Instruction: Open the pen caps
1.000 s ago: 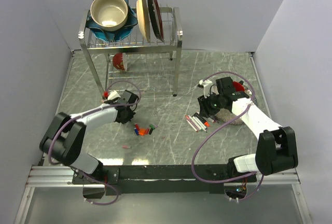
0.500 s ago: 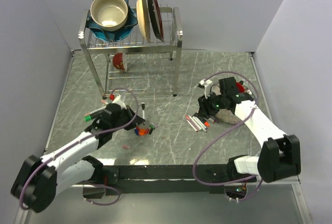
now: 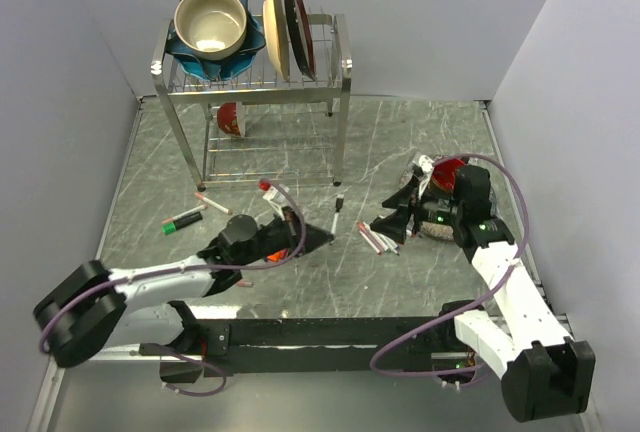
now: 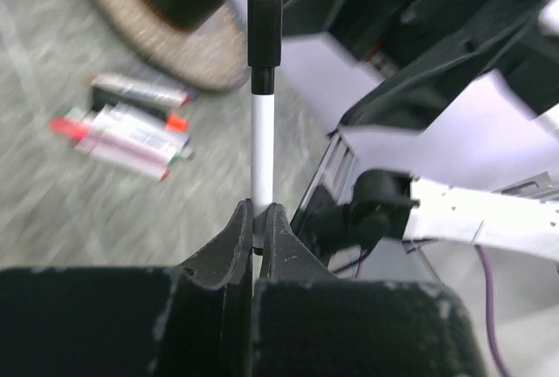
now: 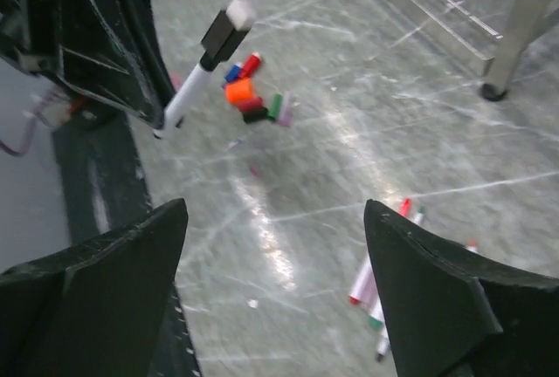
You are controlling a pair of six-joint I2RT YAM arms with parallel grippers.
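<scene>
My left gripper [image 4: 258,220] is shut on the white barrel of a pen [image 4: 262,146] that stands up from the jaws, its black cap [image 4: 264,32] still on. From above, the left gripper [image 3: 322,239] sits at the table's middle with that pen [image 3: 336,216] pointing toward the rack at the back. My right gripper [image 3: 380,227] faces it, open and empty [image 5: 275,211]; the capped pen [image 5: 188,89] hangs ahead of its fingers, apart from them. Several loose pen caps [image 5: 249,98] lie in a small pile on the table. More pens [image 3: 380,240] lie below the right gripper.
A metal dish rack [image 3: 345,72] with a bowl and plates stands at the back. A grey mat [image 3: 440,224] with a red and black object sits by the right arm. A green pen [image 3: 183,220] and a white pen [image 3: 212,202] lie at the left.
The left arm swung from the left side to the centre, carrying the pen toward the right arm. The right gripper lifted off the pen pile, turned to face left and opened wide.
</scene>
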